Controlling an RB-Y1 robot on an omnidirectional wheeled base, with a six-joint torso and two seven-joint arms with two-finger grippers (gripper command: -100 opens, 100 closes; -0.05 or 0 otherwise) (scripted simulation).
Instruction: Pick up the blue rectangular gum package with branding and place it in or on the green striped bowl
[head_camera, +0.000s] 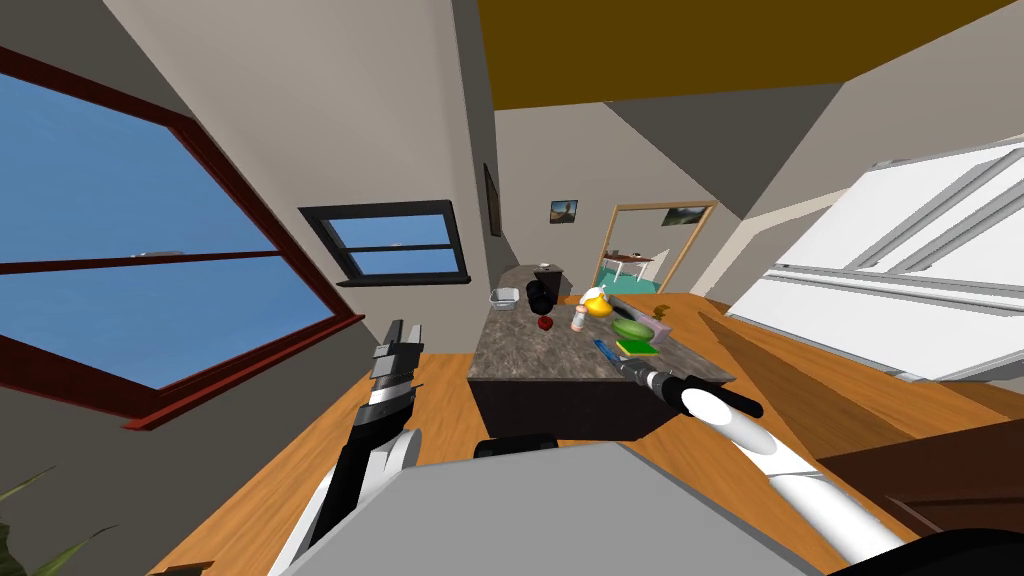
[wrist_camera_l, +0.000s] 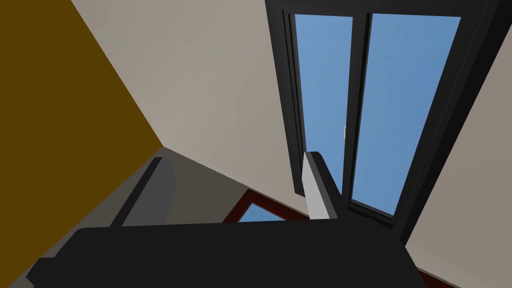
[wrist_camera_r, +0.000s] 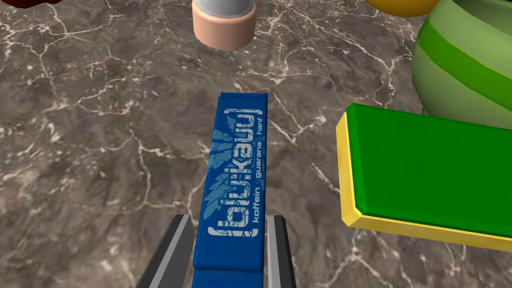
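Marble counter (wrist_camera_r: 90, 150) runs bare on one side of the gum (wrist_camera_r: 235, 185). On the other side a green block (wrist_camera_r: 430, 170) sits near, with the bowl (wrist_camera_r: 465, 65) beyond it. Our right gripper (wrist_camera_r: 228, 220) pinches the gum's near end, close to the counter's front edge. Our left gripper (wrist_camera_l: 232, 195) stands spread, off to the counter's side.

The left arm (head_camera: 350, 470) is black along the forearm, with white shells and a banded grey-and-dark wrist. Its left pincer (wrist_camera_l: 234, 160) has two thin blade fingers, light grey on the faces and dark at the edges, set on a plain dark box. The right arm (head_camera: 770, 450) is a smooth white tube with black joint collars. The right pincer (wrist_camera_r: 227, 222) looks the same, as far as I can see.
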